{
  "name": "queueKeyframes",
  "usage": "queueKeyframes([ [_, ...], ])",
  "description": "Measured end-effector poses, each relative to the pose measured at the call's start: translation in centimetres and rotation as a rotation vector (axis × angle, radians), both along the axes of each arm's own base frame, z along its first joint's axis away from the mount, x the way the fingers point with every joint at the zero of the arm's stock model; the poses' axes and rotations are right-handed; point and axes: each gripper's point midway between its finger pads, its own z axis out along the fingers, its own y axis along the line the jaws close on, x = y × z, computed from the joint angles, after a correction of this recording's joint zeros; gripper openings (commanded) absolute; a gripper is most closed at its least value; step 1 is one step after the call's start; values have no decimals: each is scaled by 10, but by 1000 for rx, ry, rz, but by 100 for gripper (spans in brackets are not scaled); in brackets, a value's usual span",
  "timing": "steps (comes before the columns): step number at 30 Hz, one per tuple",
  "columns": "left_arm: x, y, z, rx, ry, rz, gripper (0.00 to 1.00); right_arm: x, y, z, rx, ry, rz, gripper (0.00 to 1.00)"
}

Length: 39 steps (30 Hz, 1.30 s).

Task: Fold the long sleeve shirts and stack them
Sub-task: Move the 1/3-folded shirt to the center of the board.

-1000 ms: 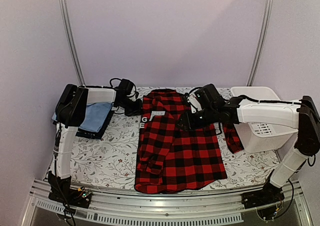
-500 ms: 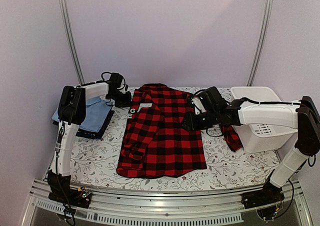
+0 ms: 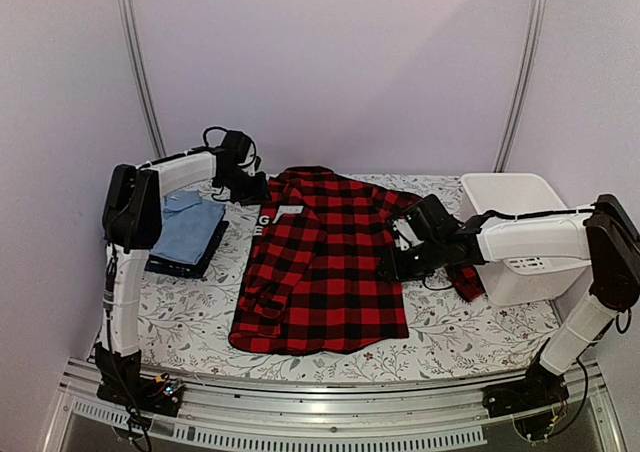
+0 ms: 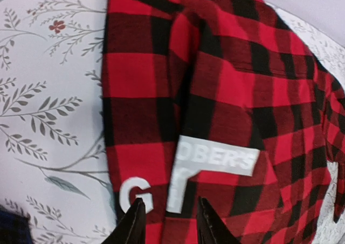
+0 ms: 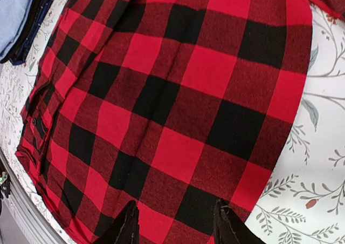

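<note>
We note the checked flannel shirt [image 3: 320, 262] spread flat mid-frame on the counter [image 3: 190, 322], laid out for folding, we judge. The left gripper [image 4: 170, 222] has its jaws part-open over the lettering, holding nothing. The right gripper [image 5: 177, 222] has its jaws apart at the shirt's side edge, empty. The light blue shirt [image 3: 190, 227] sits folded at left.

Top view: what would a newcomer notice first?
The red-and-black checked shirt spread across the middle of the table, the left gripper at its far left corner and the right gripper at its right edge. Then the light blue shirt folded on a dark garment at the left, and the white basket at the right.
</note>
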Motion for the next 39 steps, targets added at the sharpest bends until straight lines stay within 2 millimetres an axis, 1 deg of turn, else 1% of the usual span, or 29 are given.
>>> queueKeyframes([
  [1,-9,-10,14,-8,-16,-17,29,-4,-1,-5,-3,15,3,41],
  [3,-30,-29,37,-31,-42,-54,26,-14,-4,-14,-14,44,13,35],
  [4,-45,-41,47,-46,-49,-78,25,-17,-5,-18,-19,55,17,33],
  [6,-72,-61,58,-82,-48,-123,24,-26,-5,-25,-28,75,27,30],
  [7,-89,-71,58,-99,-39,-148,24,-31,-5,-29,-33,89,34,29],
  [8,-103,-80,56,-117,-23,-170,24,-36,-5,-32,-38,101,40,28],
  [9,-120,-86,48,-136,2,-190,23,-41,-5,-35,-41,111,46,28],
  [11,-149,-90,29,-155,64,-209,23,-51,-3,-40,-45,133,61,27],
  [12,-165,-86,14,-158,112,-209,23,-56,-2,-43,-48,143,68,27],
  [15,-202,-74,-22,-149,225,-192,23,-69,-1,-50,-56,169,82,26],
  [18,-233,-61,-45,-143,301,-175,23,-84,-3,-60,-69,206,91,26],
  [20,-245,-59,-46,-155,305,-179,23,-91,-4,-64,-70,221,93,26],
  [24,-263,-53,-48,-157,307,-185,23,-103,-3,-64,-54,232,94,26],
  [34,-282,-40,-49,-159,295,-185,23,-138,12,-63,-32,281,135,26],
  [36,-285,-38,-49,-155,296,-183,23,-142,11,-63,-37,291,132,26],
  [39,-286,-36,-48,-150,296,-180,23,-143,3,-62,-75,299,117,32],
])
